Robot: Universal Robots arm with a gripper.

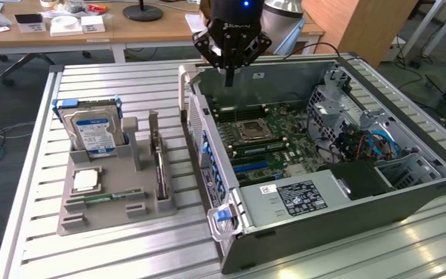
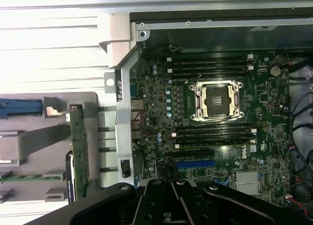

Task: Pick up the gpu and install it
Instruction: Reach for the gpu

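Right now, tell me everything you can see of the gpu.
The gpu is a thin, flat circuit card, dark edge-on, its board green in the wrist view. It stands upright on its long edge, slotted in the grey holder on the slatted table, to the exterior view's left of the open computer case. Only the holder touches it.

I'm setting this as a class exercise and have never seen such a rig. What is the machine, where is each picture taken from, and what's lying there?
It is one robot arm whose fingers are shut and hold nothing, hanging above an open computer case. One picture comes from a camera off the arm; the other from a camera on its wrist, looking down at the motherboard. Beside the case a grey holder carries a hard drive and the gpu, a thin card standing on edge, untouched.
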